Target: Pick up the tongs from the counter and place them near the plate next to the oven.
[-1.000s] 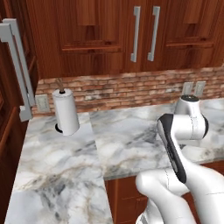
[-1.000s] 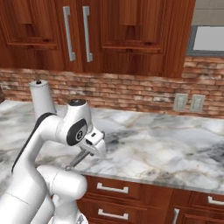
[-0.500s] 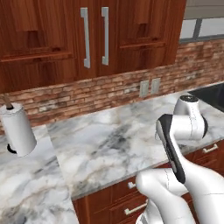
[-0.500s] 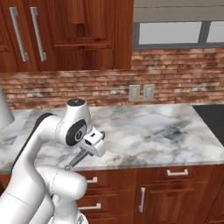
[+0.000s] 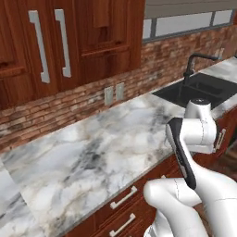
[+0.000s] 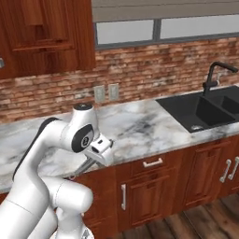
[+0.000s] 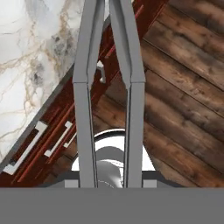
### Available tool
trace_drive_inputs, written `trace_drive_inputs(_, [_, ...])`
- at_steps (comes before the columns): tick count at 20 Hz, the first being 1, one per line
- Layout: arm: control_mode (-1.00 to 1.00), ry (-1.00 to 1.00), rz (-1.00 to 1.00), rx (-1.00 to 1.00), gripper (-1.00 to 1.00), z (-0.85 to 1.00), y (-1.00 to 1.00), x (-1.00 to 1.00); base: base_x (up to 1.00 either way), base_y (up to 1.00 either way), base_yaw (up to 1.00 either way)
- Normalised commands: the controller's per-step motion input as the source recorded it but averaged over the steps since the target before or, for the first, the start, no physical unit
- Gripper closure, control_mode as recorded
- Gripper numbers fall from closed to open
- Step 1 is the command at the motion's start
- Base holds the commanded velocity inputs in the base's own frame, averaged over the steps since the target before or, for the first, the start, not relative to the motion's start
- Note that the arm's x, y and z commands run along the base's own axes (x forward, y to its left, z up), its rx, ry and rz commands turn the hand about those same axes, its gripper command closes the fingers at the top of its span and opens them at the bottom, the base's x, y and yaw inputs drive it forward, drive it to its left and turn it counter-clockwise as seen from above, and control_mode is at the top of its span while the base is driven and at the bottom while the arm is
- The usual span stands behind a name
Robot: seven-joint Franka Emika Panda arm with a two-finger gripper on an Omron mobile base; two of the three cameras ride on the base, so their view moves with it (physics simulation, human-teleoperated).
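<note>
My gripper [image 6: 100,153] hangs just past the front edge of the marble counter [image 6: 135,126], shut on the tongs [image 6: 82,167]. They slant down and to the left from the hand, in front of the cabinet fronts. In the hand view the tongs [image 7: 84,109] run as two long grey arms from my gripper [image 7: 109,179] up to the top of the frame, over the counter's [image 7: 26,52] edge and the wooden floor. In the left base view the arm's white elbow stands in front of the counter [image 5: 92,152]. The plate and the oven are out of view.
A black sink [image 6: 210,107] with a dark faucet [image 6: 215,73] is set into the counter at the right, also seen as the sink [image 5: 203,88] in the left base view. Two wall outlets [image 6: 106,92] sit on the brick backsplash. Drawers with silver handles [image 6: 152,163] line the front.
The whole picture has shifted: the base has turned to the right. The paper-towel roll has left the views and the sink has come in. The tongs stay in the gripper.
</note>
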Motion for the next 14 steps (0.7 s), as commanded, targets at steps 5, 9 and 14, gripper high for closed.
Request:
trace_drive_inputs(5, [1.00, 0.00, 0.00, 0.00, 1.00, 0.00, 0.00, 0.00, 0.15, -0.41, -0.54])
trace_drive_inputs(9, [1.00, 0.00, 0.00, 0.00, 1.00, 0.00, 0.00, 0.00, 0.16, -0.38, -0.57])
trace_drive_inputs(14, [1.00, 0.00, 0.00, 0.00, 1.00, 0.00, 0.00, 0.00, 0.26, -0.36, -0.63])
